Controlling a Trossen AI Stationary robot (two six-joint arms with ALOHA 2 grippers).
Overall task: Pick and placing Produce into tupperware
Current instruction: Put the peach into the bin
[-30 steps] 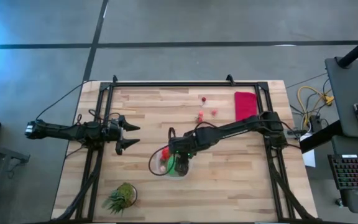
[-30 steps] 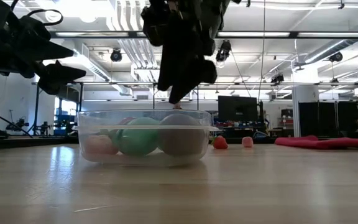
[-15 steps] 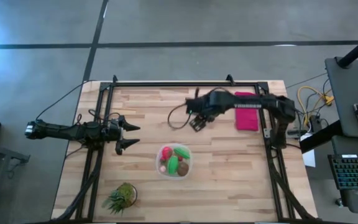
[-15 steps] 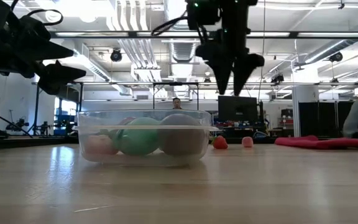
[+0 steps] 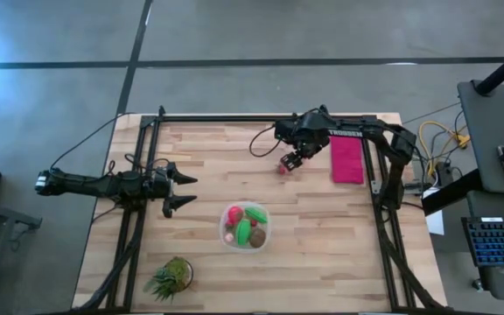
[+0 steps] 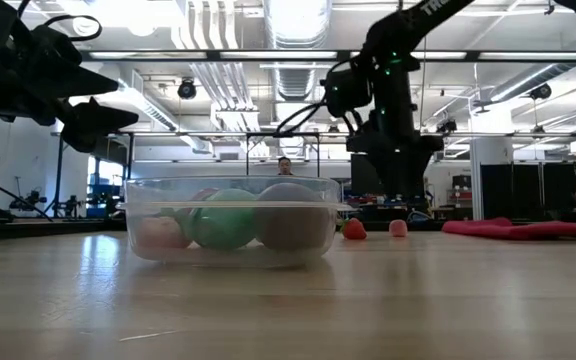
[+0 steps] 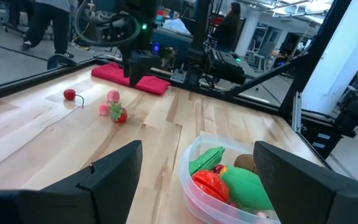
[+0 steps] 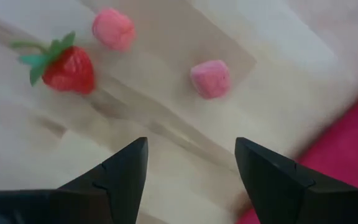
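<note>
Hovering over loose berries (image 8: 211, 78), our right gripper (image 8: 191, 163) gapes wide (arm lettering reads "TROSSEN"); left gripper (image 5: 179, 190) idles open.

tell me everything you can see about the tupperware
The tupperware is a clear, colourless, shallow plastic container, roughly square with rounded corners and a thin rim, lid off. It sits flat and upright on the wooden table, near the middle. Inside lie a red piece, green pieces and a brown piece, touching its walls. Neither gripper touches it.
</note>
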